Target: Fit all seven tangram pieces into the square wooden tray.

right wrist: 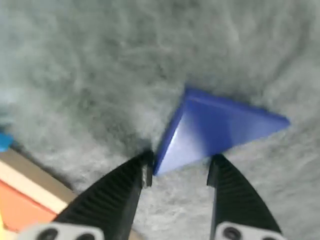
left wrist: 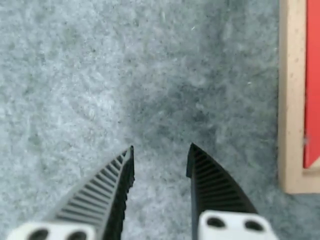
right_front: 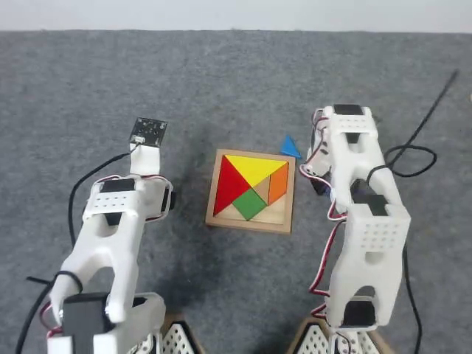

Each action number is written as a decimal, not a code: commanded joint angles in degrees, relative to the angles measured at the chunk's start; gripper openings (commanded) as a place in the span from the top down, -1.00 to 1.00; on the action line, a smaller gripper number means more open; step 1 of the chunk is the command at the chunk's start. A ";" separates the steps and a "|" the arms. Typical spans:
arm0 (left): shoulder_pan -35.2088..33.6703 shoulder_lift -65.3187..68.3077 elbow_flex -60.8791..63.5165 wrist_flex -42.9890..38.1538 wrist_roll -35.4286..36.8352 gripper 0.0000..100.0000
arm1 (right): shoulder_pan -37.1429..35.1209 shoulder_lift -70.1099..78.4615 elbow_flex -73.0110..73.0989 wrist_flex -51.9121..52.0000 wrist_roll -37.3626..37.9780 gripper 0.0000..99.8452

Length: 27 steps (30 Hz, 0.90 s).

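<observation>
The square wooden tray (right_front: pixel 216 199) lies in the middle of the grey carpet with red (right_front: pixel 229 186), yellow (right_front: pixel 254 167), orange (right_front: pixel 278 184) and green (right_front: pixel 250 202) pieces in it. A light blue triangle (right_front: pixel 290 146) lies just beyond its far right corner. In the right wrist view a dark blue triangle (right wrist: pixel 220 125) stands tilted on the carpet, and my right gripper (right wrist: pixel 180 165) is part open around its near tip. My left gripper (left wrist: pixel 160 155) hangs open over bare carpet, left of the tray's rim (left wrist: pixel 290 100), with nothing between its fingers.
The right arm (right_front: pixel 365 214) stands close along the tray's right side and covers the carpet there. The left arm (right_front: pixel 118 221) is a short way left of the tray. A black cable (right_front: pixel 428 122) runs across the carpet at the far right.
</observation>
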<state>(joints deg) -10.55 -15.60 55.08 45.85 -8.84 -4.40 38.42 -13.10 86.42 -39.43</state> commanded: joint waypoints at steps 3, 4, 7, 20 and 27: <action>-0.44 -0.26 -2.33 -1.14 0.18 0.67 | 3.82 4.00 -8.62 4.00 -5.19 0.59; -0.44 -0.26 -2.33 -1.14 0.18 0.67 | 5.49 4.09 -10.20 4.88 -5.19 0.59; -0.44 -0.26 -2.33 -1.14 0.18 0.67 | 10.24 4.09 -14.51 6.37 -3.96 0.59; -0.44 -0.26 -2.24 -1.14 0.09 0.67 | 16.40 4.18 -19.60 4.00 -2.29 0.60; -0.44 -0.26 -2.15 -1.14 -1.23 0.67 | 17.45 6.37 -19.78 -0.84 -2.29 0.71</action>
<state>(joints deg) -10.55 -15.60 55.08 45.85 -8.92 12.75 44.31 -30.07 87.30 -41.01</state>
